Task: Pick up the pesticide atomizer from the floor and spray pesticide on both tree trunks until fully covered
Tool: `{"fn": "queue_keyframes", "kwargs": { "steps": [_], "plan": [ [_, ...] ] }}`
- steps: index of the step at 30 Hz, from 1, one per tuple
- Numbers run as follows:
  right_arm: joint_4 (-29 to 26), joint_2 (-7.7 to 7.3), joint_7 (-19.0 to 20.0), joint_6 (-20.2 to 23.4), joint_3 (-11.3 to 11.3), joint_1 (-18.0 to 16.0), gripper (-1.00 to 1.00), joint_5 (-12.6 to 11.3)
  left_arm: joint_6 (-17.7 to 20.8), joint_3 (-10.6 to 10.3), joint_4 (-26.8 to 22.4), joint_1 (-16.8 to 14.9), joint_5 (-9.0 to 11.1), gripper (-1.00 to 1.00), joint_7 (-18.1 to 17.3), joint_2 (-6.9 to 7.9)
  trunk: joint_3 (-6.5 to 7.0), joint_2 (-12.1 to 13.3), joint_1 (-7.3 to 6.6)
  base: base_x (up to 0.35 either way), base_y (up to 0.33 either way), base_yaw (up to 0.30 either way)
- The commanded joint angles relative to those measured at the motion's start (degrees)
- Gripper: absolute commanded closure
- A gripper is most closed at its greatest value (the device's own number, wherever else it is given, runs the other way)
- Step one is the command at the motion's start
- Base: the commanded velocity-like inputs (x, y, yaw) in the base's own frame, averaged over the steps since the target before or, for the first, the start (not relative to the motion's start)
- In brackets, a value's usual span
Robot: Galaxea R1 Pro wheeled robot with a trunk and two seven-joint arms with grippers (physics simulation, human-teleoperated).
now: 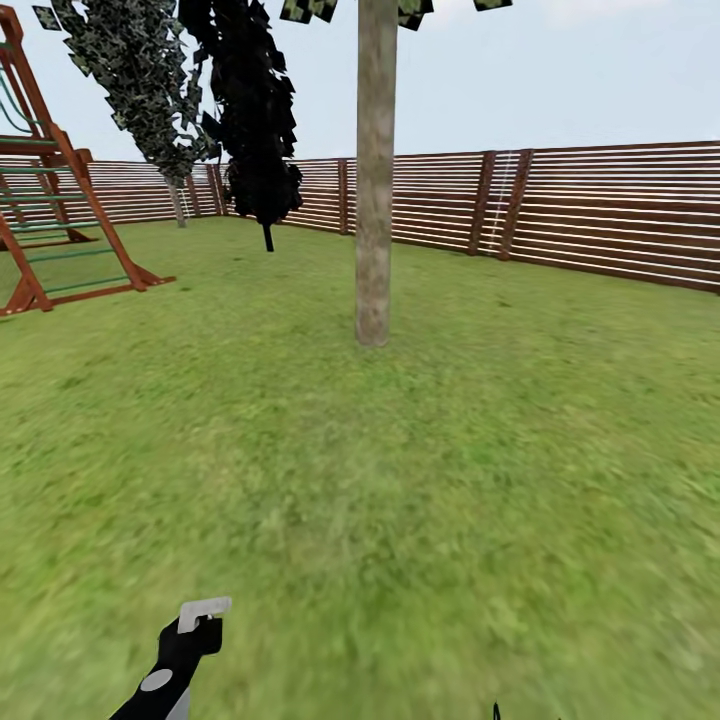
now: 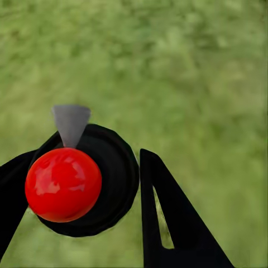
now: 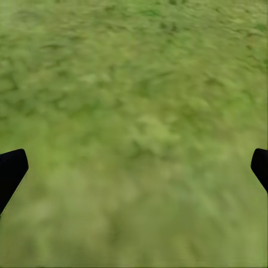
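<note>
Across the lower two-thirds of the head view spreads the lawn (image 1: 500,480), the blurry green floor of the garden. A brown slatted fence (image 1: 620,215) closes it along the upper part of the frame. At centre stands the nearer tree trunk (image 1: 375,200), thick, straight and pale grey-beige with brownish mottling, its foot on the grass well apart from the robot. In the upper left are a wooden play frame (image 1: 60,200), a second mottled-leaf tree (image 1: 140,70) by the fence, and an all-black tree (image 1: 255,120) beside it.

The pesticide atomizer (image 1: 185,650) sits at the lower left of the head view, off the grass. It is a small black bottle whose pale grey trigger head (image 1: 203,610) points towards the trunk. In the left wrist view its round black body lies between the two black fingers of the left claw (image 2: 89,153), with a glossy red ball (image 2: 63,184) in front of it and a grey cone (image 2: 71,123) above. The left claw looks clenched on the bottle.

The right claw (image 3: 138,159) is released, its tips at opposite edges of the right wrist view with bare grass between them.

The bottle looks light, rigid and smooth, so it may twist or slip in a loose grip. The round body is the sensible place to hold it, leaving the trigger head and nozzle free to face the trunk.
</note>
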Motion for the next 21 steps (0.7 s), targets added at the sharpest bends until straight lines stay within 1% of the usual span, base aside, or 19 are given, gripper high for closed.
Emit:
{"fn": "queue_keyframes", "kwargs": {
  "steps": [1, 6, 8, 10, 21],
  "plan": [
    [0.0, 0.0, 0.0, 0.0, 0.0, 0.0, -1.0, 0.0, 0.0, 0.0, 0.0, 0.0, 0.0, 1.0, 0.0, 0.0, 0.0, 0.0, 0.0, 0.337, 0.0, 0.0],
    [-0.1, 0.06, 0.0, -0.1, -0.1, 0.0, -1.0, -0.1, 0.0, 0.0, 0.0, 0.0, 0.0, 1.0, 0.0, 0.0, 0.0, 0.0, 0.0, 0.337, 0.0, 0.0],
    [-0.2, -0.54, 0.0, -0.1, -0.2, 0.0, -1.0, -0.1, 0.0, 0.0, 0.0, 0.0, 0.0, 1.0, 0.0, 0.0, 0.0, 0.0, 0.0, 0.337, 0.0, 0.0],
    [-0.3, -0.71, 0.1, -0.1, -0.1, 0.0, -1.0, -0.1, 0.0, 0.0, 0.0, 0.0, 0.0, 1.0, 0.0, 0.0, 0.0, 0.0, 0.0, 0.337, 0.0, 0.0],
    [-0.3, -0.71, 0.1, -0.1, 0.0, 0.0, -1.0, -0.1, 0.0, 0.0, 0.0, 0.0, 0.0, 1.0, 0.0, 0.0, 0.0, 0.0, 0.0, 0.337, 0.0, 0.0]
  ]
}}
